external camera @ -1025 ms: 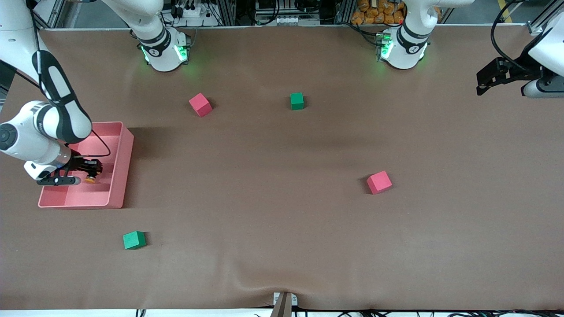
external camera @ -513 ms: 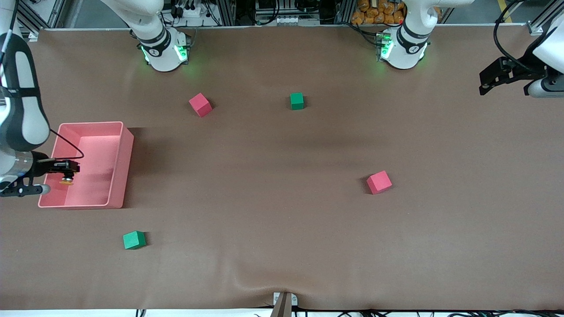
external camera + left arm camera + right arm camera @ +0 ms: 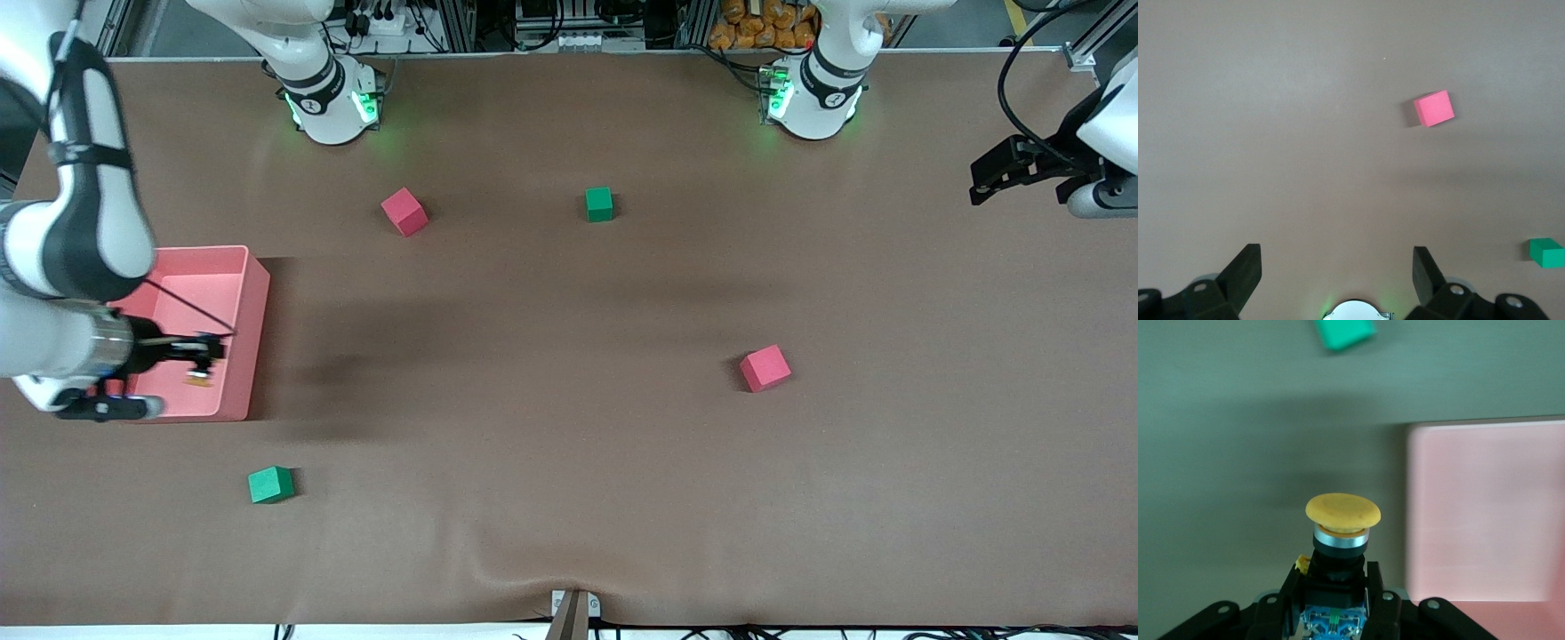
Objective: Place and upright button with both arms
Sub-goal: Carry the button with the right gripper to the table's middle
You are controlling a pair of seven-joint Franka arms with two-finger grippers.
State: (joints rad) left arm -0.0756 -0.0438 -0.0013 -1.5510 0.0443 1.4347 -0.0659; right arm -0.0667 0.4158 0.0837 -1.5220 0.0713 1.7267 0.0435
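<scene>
The button (image 3: 199,377) has a yellow cap, a black body and a bluish end. My right gripper (image 3: 206,354) is shut on it and holds it in the air over the table just beside the pink bin (image 3: 258,293), close to the bin's wall that faces the table's middle. In the right wrist view the fingers (image 3: 1376,587) clamp the black body, and the cap (image 3: 1342,509) sticks out past the gripper (image 3: 1335,577). My left gripper (image 3: 982,173) is open and empty, held high at the left arm's end of the table; its wrist view shows the gripper (image 3: 1336,263) with fingers spread wide.
A red cube (image 3: 404,211) and a green cube (image 3: 599,204) lie near the arm bases. Another red cube (image 3: 765,368) lies mid-table toward the left arm's end. A green cube (image 3: 270,484) lies nearer the camera than the bin.
My right gripper swung with the button toward the right arm's end of the table, then back toward the bin's wall nearest the table's middle. The left gripper barely shifted.
</scene>
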